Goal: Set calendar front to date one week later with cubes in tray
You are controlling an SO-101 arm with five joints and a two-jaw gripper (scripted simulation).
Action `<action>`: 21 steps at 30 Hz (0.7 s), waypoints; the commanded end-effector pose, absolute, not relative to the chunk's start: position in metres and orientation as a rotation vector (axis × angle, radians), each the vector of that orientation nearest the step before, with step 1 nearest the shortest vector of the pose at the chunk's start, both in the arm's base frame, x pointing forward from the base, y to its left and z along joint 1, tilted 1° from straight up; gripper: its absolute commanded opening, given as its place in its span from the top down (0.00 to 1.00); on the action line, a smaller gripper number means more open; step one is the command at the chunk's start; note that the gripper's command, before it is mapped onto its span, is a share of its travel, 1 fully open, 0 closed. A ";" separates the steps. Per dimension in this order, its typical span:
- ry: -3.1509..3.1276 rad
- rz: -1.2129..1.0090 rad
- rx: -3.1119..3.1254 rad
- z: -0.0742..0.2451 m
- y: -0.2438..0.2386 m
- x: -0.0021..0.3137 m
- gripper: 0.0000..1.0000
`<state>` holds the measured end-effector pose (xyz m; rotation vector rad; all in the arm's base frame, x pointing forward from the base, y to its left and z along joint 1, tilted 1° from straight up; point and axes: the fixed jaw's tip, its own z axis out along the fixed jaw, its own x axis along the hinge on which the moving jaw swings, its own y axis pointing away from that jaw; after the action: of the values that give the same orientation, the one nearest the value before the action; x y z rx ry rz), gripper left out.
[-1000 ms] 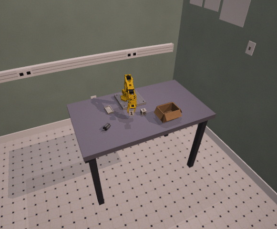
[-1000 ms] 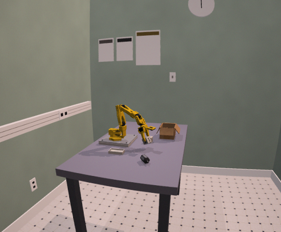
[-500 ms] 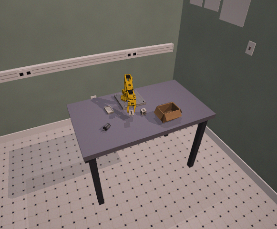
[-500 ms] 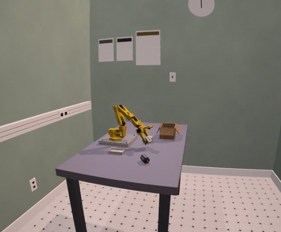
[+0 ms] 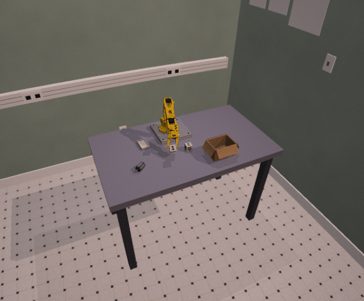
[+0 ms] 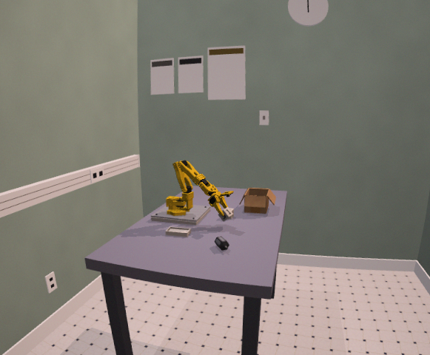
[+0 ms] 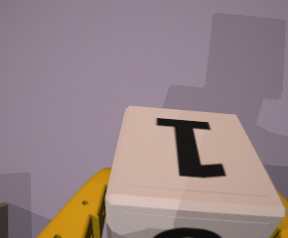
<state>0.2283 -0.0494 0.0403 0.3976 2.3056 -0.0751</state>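
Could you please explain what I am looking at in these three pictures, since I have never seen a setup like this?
The yellow machine is a small robot arm bolted to a grey base plate on a purple table. Two pictures look at the room from different sides; the third comes from a camera on the arm's wrist, looking down past its hand. The hand is closed on a pale cube marked with a 1. A second number cube sits on the table beside it. Also on the table are a shallow empty tray, a small dark cylinder and an open cardboard box.
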 end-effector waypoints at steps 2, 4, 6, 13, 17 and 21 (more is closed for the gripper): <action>2.273 -0.088 0.385 0.037 -0.051 0.229 1.00; 2.252 -0.091 0.378 0.036 -0.052 0.231 1.00; 2.240 -0.093 0.375 0.036 -0.052 0.231 1.00; 2.153 -0.107 0.349 0.033 -0.053 0.234 1.00; 2.089 -0.117 0.330 0.033 -0.053 0.235 1.00; 2.030 -0.127 0.314 0.034 -0.053 0.234 1.00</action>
<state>0.2348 -0.0516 0.0338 0.3296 2.0921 -0.1099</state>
